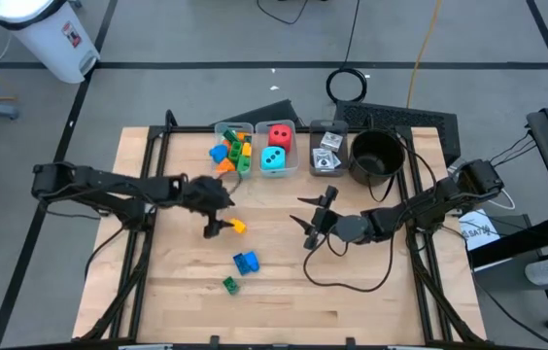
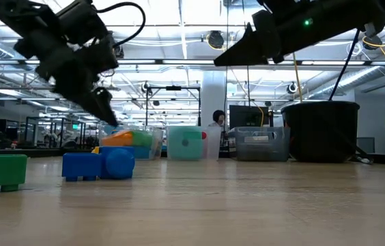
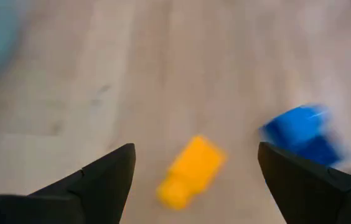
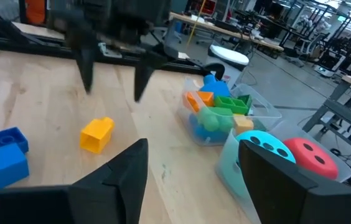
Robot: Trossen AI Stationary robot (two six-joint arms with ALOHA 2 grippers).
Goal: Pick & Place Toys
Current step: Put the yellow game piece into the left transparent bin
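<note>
A yellow brick (image 1: pixel 238 227) is seen lying flat on the wooden table (image 1: pixel 371 292), and it serves as the landmark here. The left gripper (image 1: pixel 218 228) is held just above and beside it, fingers spread apart with nothing between them; in the left wrist view the yellow brick (image 3: pixel 191 171) lies on the bare wood between the two dark fingers (image 3: pixel 104 180), untouched. A blue brick (image 1: pixel 245 262) is found a little nearer the front edge than the yellow brick, and a small green brick (image 1: pixel 229 284) lies further the same way. Behind the yellow brick, at the far edge, a clear bin (image 1: pixel 222 129) is filled with mixed bricks, and beside it a second bin (image 1: pixel 296 156) holds a red die (image 1: pixel 279 134) and a teal die (image 1: pixel 274 159). The right gripper (image 1: pixel 311 219) is held off to the right of the yellow brick, above the table, its fingers parted and empty.
</note>
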